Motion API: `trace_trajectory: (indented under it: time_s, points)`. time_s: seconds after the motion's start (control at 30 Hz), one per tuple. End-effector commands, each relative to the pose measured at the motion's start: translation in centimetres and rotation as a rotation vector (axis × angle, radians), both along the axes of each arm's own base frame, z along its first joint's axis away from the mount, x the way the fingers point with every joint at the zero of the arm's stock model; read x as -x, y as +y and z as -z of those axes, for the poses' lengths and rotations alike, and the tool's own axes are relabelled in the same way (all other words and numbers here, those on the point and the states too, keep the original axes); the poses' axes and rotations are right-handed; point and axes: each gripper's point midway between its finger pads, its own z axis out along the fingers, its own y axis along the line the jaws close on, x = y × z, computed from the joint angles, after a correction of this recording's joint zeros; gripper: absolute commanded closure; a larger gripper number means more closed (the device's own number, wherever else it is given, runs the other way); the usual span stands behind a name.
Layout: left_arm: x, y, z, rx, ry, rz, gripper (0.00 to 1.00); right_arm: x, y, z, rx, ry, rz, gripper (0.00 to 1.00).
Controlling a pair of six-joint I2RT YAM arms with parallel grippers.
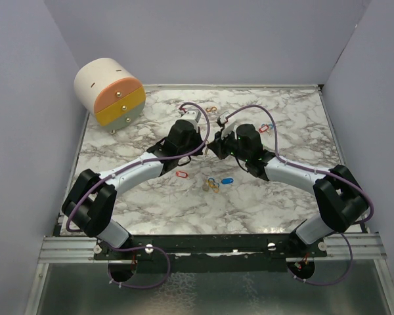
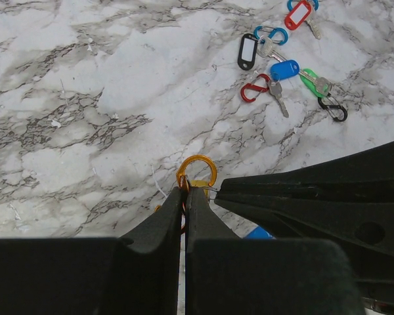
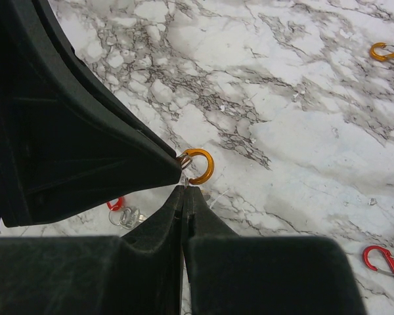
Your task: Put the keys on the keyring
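Observation:
My left gripper [image 2: 186, 190] is shut on an orange carabiner keyring [image 2: 197, 167] and holds it above the marble table [image 1: 151, 111]. My right gripper [image 3: 185, 190] is shut on a thin metal ring right beside the carabiner's [image 3: 201, 164] open end. A small yellow piece [image 2: 201, 184] shows behind the carabiner. The two grippers meet tip to tip at mid-table, left [image 1: 207, 141] and right [image 1: 217, 147]. Loose keys lie on the table: a blue tag [image 2: 285, 69], a red tag [image 2: 297, 14], a green tag [image 2: 308, 77] and a black tag [image 2: 247, 51].
A round cream drawer unit [image 1: 109, 92] stands at the back left. Spare carabiners lie about: red [image 2: 253, 88], blue [image 2: 270, 33], black [image 2: 333, 108], and orange [image 3: 384, 51]. A red-tagged key [image 1: 181, 174] and a blue tag [image 1: 226, 179] lie near the arms. Grey walls enclose the table.

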Motion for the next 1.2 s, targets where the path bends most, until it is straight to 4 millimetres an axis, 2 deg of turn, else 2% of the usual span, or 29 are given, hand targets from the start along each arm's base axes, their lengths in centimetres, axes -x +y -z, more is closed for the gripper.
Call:
trace_trajectory:
  time_s: [0.0, 0.33, 0.53, 0.73, 0.87, 0.97, 1.03, 1.17]
  points:
    - [-0.1, -0.9, -1.1, 0.013, -0.018, 0.036, 1.0, -0.5, 0.1, -0.8, 0.004, -0.038, 0.017, 0.99]
    - [0.5, -1.2, -1.2, 0.0, -0.012, 0.065, 1.0, -1.0, 0.1, -0.8, 0.009, -0.042, 0.028, 0.99]
    - [0.3, 0.2, -0.4, -0.043, -0.018, 0.008, 1.0, -0.3, 0.1, -0.9, -0.003, -0.038, 0.011, 0.99]
    - [-1.8, 1.7, -3.0, -0.07, -0.083, -0.099, 1.0, -0.7, 0.3, -0.4, 0.018, -0.026, 0.014, 0.99]
    - [-2.2, 3.0, -3.0, -0.012, -0.075, -0.121, 1.0, 0.2, 1.1, 0.6, -0.027, 0.01, -0.032, 0.99]
    - [-3.3, 4.3, -3.7, 0.01, -0.093, -0.146, 1.0, -1.2, 1.0, 1.8, 0.044, 0.007, -0.007, 0.99]
    - [-3.9, 4.4, -4.1, 0.007, -0.097, -0.136, 1.0, -1.5, 1.1, 2.2, 0.07, 0.026, -0.006, 0.99]
    - [-3.5, 4.0, -2.6, 0.0, -0.066, -0.106, 1.0, -0.2, 1.7, 3.1, 0.031, 0.048, -0.038, 0.99]
